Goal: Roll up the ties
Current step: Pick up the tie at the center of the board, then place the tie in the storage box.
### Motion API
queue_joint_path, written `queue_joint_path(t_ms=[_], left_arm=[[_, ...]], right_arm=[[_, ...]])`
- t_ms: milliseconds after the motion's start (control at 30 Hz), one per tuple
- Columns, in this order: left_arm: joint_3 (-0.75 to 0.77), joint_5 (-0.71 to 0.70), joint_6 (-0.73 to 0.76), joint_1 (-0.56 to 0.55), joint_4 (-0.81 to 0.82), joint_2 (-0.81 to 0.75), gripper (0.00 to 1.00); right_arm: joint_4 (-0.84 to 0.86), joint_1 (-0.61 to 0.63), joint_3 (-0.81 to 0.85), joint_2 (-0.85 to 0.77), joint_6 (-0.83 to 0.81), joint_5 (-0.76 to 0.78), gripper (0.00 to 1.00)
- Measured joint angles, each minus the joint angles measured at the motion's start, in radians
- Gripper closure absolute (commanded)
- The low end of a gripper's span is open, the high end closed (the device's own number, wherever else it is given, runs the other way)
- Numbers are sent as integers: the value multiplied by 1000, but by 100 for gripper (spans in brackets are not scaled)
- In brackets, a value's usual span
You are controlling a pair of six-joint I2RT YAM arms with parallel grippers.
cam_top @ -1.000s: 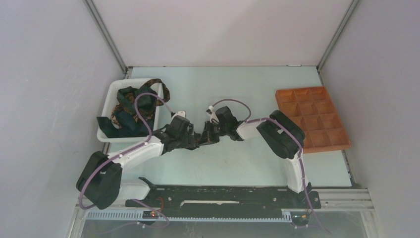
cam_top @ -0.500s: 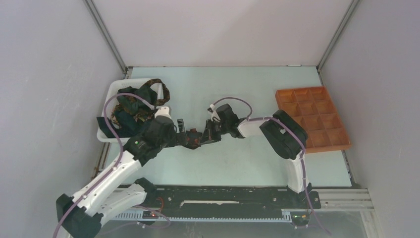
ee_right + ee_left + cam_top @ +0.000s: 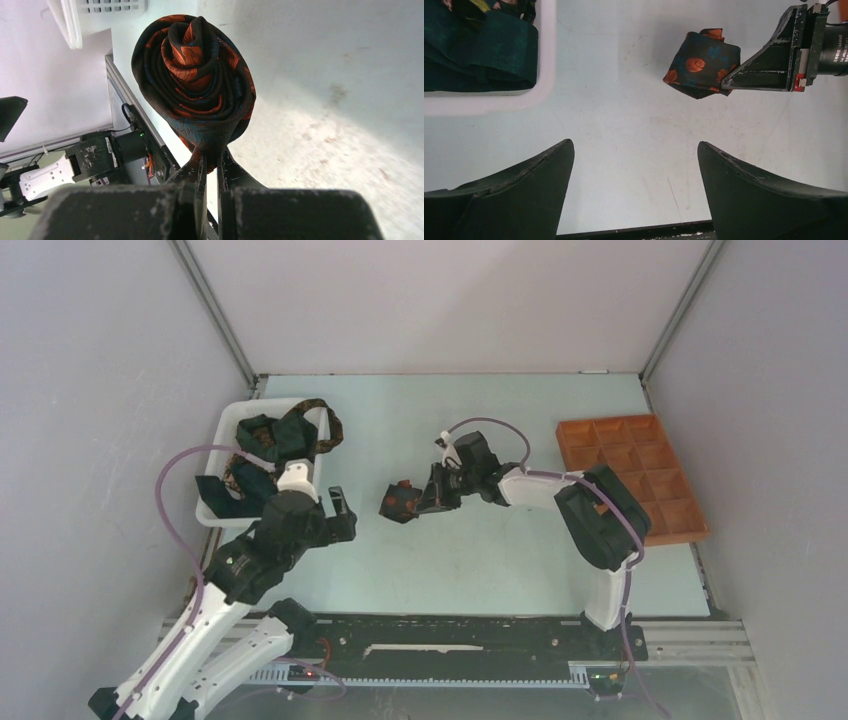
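**Q:** Reading from the left, what do you have?

**A:** A white bin (image 3: 222, 445) holding the loose ties (image 3: 268, 440) — a tangled dark-green heap, with one loop draped over the rim. Just beside it your left gripper (image 3: 634, 150) hangs over the table (image 3: 480, 560), fingers wide apart and carrying nothing.

**Q:** And mid-table?

**A:** The rolled tie (image 3: 701, 65), a tight dark coil with orange flowers. Your right gripper (image 3: 210, 155) pinches its outer layer, fingers pressed together on the fabric. The overhead view does not settle whether the coil rests on the table or hangs just above it.

**Q:** How should you handle the step in hand?

**A:** Presumably the finished roll goes to the orange tray (image 3: 660, 538) at the far right, where no compartment shows a tie. Keep the pinch across the loose end so the spiral cannot spring open. Carry the roll level, and seat it fully inside one cell before you part the fingers.
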Motion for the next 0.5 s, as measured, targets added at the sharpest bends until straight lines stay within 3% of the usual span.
queue_joint_path(t_ms=[200, 500], left_arm=[[-8, -38, -2, 0, -7, -90, 0], [-25, -52, -3, 0, -13, -96, 0]], right_arm=[[-108, -109, 3, -78, -56, 15, 100], [-301, -389, 53, -172, -166, 77, 100]])
